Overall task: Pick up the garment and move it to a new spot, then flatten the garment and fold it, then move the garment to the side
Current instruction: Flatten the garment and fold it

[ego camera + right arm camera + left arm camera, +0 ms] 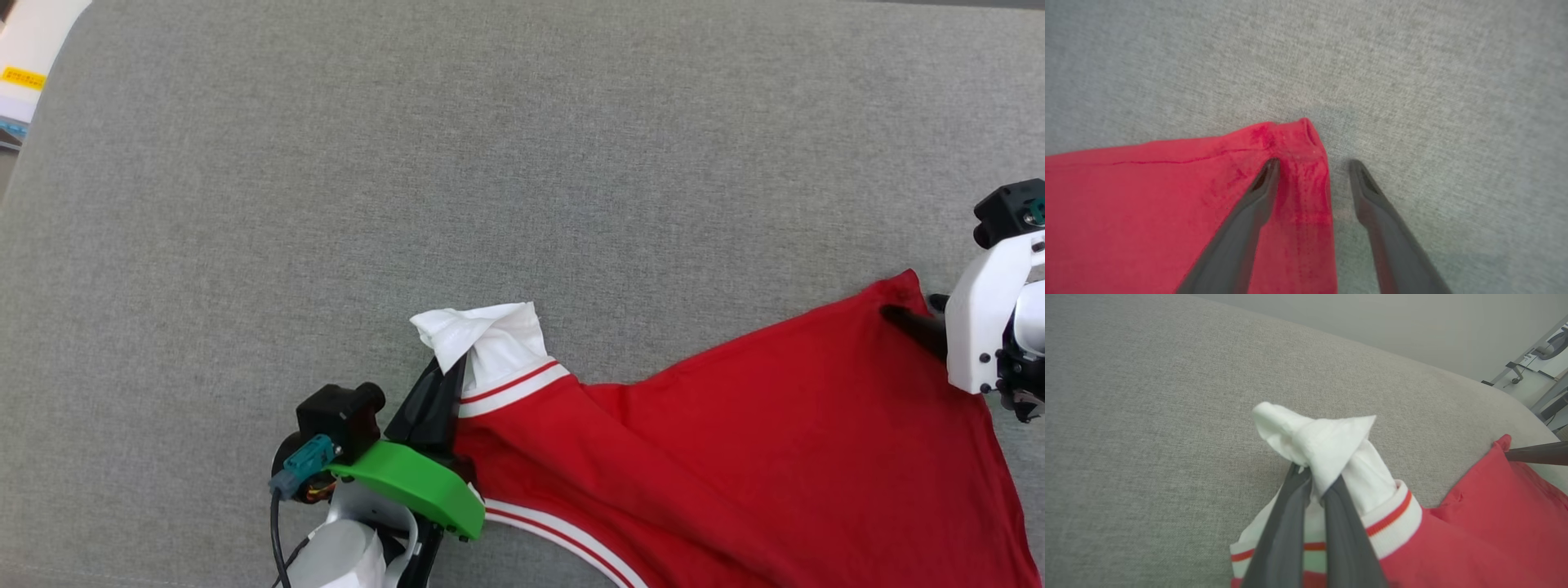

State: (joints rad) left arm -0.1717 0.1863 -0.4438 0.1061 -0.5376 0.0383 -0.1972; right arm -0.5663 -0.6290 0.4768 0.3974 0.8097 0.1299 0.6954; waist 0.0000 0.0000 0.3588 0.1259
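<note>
The garment [735, 457] is red with white, red-striped trim and lies across the lower right of the grey surface. Its white sleeve [490, 331] is bunched and raised. My left gripper [453, 371] is shut on that sleeve [1327, 445], and in the left wrist view the two dark fingers of the left gripper [1314, 479] pinch the white cloth. My right gripper [1314, 163] is open at the garment's far red corner [1290, 134]. One finger rests on the red cloth and the other on the bare surface. In the head view the right gripper [910, 310] sits at the right edge.
A grey fabric-covered table [408, 163] spreads wide to the left and back. A white object with a yellow label [24, 57] lies off its top left corner. Beyond the table's far edge stand metal furniture legs [1547, 375].
</note>
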